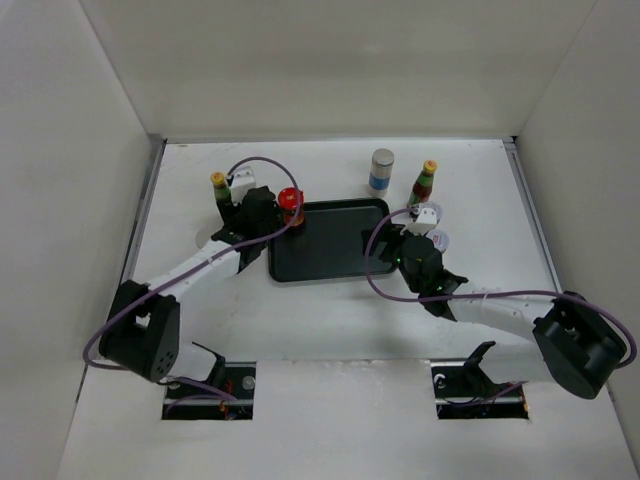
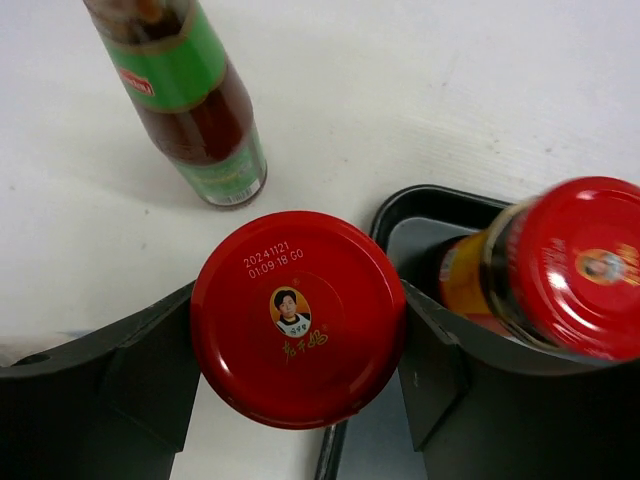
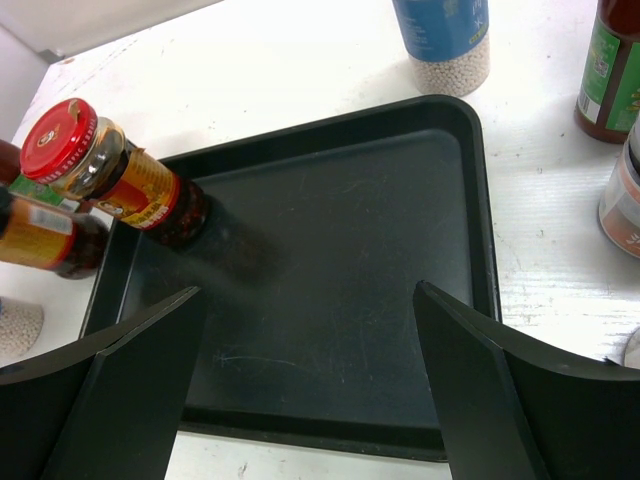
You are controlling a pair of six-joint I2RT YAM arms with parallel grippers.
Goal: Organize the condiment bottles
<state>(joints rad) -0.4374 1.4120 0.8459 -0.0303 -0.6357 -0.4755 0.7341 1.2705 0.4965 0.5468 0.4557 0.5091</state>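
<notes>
Hovering over the tray's [image 1: 340, 262] near right part, the right tool [image 3: 305, 292] is gaping wide and carrying nothing, probably waiting its turn. At the tray's left edge, the left tool [image 2: 295, 345] is clamping a red-lidded jar [image 2: 298, 300], likely to pair it with its twin [image 2: 575, 265] in the far left corner. Beyond the tray, a white cylinder [image 1: 382, 172] and two slim bottles [image 1: 424, 183] are sitting on the worktop [image 1: 300, 310].

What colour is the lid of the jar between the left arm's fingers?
Red lid, with a small portrait; left wrist view.
</notes>
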